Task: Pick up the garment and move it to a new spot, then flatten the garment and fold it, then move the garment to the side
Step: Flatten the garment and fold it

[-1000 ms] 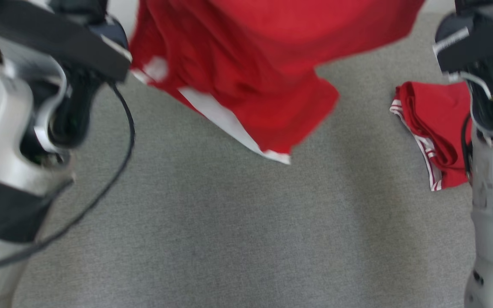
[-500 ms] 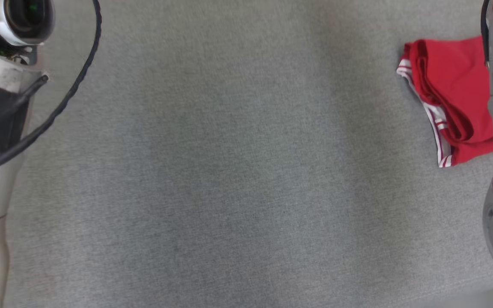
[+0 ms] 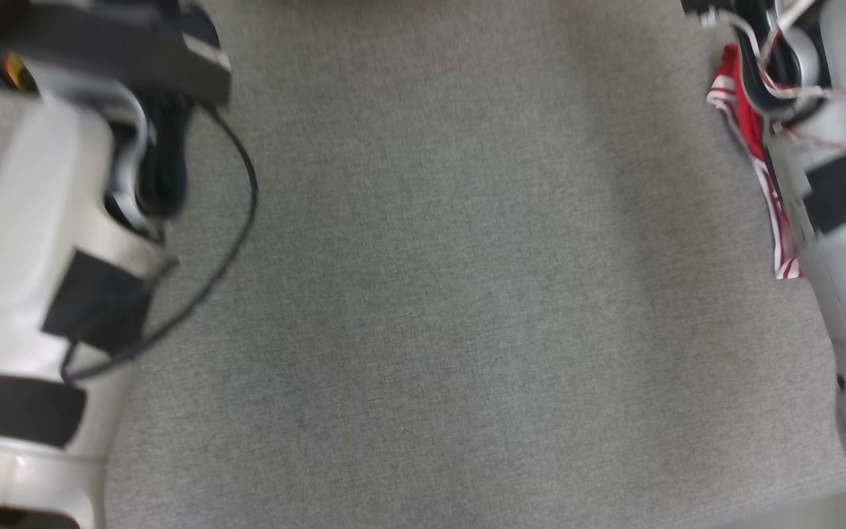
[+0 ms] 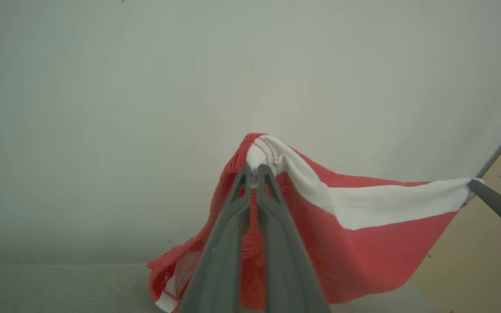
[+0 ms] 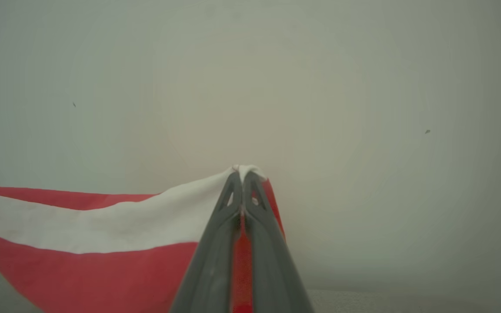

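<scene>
The garment (image 4: 363,234) is red cloth with a broad white band, and it hangs in the air in front of a pale wall. My left gripper (image 4: 257,171) is shut on one white-edged corner of it. The white band stretches taut to the other corner, where a dark finger (image 4: 494,204) of my right gripper pinches it. In the right wrist view my right gripper (image 5: 242,174) is shut on that corner, and the garment (image 5: 81,243) trails off to the left.
The grey fabric-covered table (image 3: 452,294) lies below. Another folded red garment with white stripes (image 3: 742,110) rests at its right side, partly behind my right arm (image 3: 834,184). My left arm (image 3: 48,220) with its black cable stands at the left.
The head camera has moved between pictures. The red garment that hung across the top of its picture a second ago has gone past the top edge. Both grippers stay shut.
</scene>
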`<state>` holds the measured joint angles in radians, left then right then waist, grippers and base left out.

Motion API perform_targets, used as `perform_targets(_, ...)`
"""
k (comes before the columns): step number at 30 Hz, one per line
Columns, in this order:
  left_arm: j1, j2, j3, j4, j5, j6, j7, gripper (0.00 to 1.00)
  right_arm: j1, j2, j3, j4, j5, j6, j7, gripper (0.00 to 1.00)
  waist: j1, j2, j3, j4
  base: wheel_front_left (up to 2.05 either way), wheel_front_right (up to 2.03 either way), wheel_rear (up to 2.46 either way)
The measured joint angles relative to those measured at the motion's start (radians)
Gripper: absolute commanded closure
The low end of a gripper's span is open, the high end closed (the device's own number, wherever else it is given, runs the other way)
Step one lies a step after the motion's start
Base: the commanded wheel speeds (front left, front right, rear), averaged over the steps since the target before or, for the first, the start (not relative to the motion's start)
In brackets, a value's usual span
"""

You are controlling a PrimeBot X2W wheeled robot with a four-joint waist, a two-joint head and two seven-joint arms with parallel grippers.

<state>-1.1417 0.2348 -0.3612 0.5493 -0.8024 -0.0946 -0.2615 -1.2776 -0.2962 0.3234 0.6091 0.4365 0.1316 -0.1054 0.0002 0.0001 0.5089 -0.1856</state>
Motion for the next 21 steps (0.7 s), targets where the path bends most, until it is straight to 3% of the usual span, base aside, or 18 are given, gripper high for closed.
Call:
perform_targets(6, 0.173, -0.004, -0.03, -0.015, -0.047, -0.021, 0.01, 1.0, 0.184, -0.083, 0.012, -0.17, 0.198, 0.0, 0.194, 1.0, -0.0003, -0.0001, -0.076, 0.014, 0.0, 0.0, 0.0)
perform_targets(12, 0.339, 0.027, -0.053, -0.09, -0.077, -0.023, 0.063, 1.0, 0.384, -0.136, -0.053, -0.339, 0.252, 0.0, 0.371, 1.0, -0.0004, -0.0002, -0.153, 0.025, 0.0, 0.0, 0.0)
perform_targets(16, 0.442, 0.062, -0.08, -0.15, -0.077, 0.002, 0.107, 1.0, 0.52, -0.141, -0.119, -0.436, 0.257, 0.0, 0.482, 1.0, -0.0005, -0.0003, -0.198, 0.032, 0.0, 0.0, 0.0)
perform_targets(21, 0.553, 0.12, -0.147, -0.23, -0.001, 0.061, 0.145, 1.0, 0.675, -0.14, -0.177, -0.537, 0.236, 0.0, 0.621, 1.0, -0.0005, -0.0003, -0.242, 0.045, 0.0, 0.0, 0.0)
